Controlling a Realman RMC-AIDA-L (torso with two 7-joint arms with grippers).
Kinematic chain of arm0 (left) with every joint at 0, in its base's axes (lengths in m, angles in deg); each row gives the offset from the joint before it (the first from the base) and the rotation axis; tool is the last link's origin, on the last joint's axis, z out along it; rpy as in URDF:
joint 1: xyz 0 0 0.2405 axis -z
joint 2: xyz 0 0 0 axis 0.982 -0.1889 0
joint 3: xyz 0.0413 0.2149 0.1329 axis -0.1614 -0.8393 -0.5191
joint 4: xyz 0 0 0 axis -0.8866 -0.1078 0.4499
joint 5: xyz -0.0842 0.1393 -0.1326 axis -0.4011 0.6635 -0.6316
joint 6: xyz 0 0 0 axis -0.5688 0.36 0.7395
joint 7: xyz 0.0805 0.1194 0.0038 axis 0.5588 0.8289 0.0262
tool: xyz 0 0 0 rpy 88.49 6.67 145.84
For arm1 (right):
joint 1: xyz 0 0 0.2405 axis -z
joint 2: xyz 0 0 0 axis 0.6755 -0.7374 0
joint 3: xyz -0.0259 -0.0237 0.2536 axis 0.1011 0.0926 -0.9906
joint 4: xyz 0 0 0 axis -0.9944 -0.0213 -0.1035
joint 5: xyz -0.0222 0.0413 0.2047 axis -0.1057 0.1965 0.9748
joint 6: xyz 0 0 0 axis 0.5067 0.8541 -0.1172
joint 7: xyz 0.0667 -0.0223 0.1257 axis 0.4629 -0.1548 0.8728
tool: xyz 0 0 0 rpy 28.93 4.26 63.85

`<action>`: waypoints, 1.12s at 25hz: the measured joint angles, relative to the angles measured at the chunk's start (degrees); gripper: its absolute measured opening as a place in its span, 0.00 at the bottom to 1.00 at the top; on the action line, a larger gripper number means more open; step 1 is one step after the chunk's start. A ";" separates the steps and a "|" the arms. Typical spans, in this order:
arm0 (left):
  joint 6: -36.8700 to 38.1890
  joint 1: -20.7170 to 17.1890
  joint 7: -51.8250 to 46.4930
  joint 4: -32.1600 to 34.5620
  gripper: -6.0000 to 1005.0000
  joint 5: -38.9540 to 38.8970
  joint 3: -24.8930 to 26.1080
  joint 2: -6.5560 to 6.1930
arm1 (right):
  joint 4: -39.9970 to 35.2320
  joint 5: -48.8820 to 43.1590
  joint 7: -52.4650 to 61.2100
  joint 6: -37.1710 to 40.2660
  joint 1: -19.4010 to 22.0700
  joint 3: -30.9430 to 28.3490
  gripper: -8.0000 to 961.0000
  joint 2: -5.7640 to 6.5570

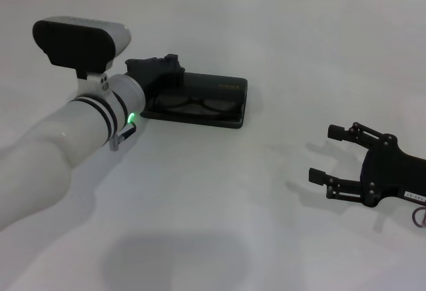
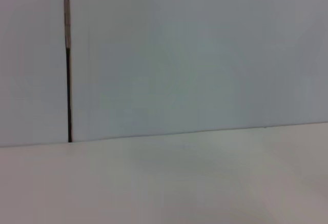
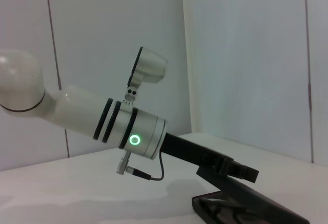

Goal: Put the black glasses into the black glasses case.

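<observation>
Nearest us, our right gripper (image 1: pixel 321 152) hovers idle over the worktop (image 1: pixel 219 191), jaws spread wide. The black glasses (image 1: pixel 193 105), thin frame and oval lenses, look already laid in the open case (image 1: pixel 229 108), a glossy hard shell. Left gripper (image 1: pixel 162 66) hovers at the case's end; can't tell its jaws. Probably just closing left.

The glasses (image 1: pixel 193 104) lie inside the open glasses case (image 1: pixel 229 118) toward the tabletop's (image 1: pixel 219 191) far side. The left gripper (image 1: pixel 156 71) sits at the case's left end; the right gripper (image 1: pixel 329 154) hovers well apart, nearer and rightward.
</observation>
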 joint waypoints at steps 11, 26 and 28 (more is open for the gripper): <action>-2.91 -0.54 -0.30 -1.01 0.03 0.01 -2.28 0.02 | 0.00 0.00 0.44 0.01 -0.09 0.00 0.92 0.00; -4.29 -0.65 -1.81 -0.28 0.03 0.00 -4.30 -0.12 | 0.00 0.00 0.78 0.02 -0.02 0.00 0.92 0.00; -3.17 -0.68 -1.83 1.72 0.03 0.01 -4.30 -0.35 | 0.00 0.00 0.79 0.06 0.11 0.00 0.92 0.00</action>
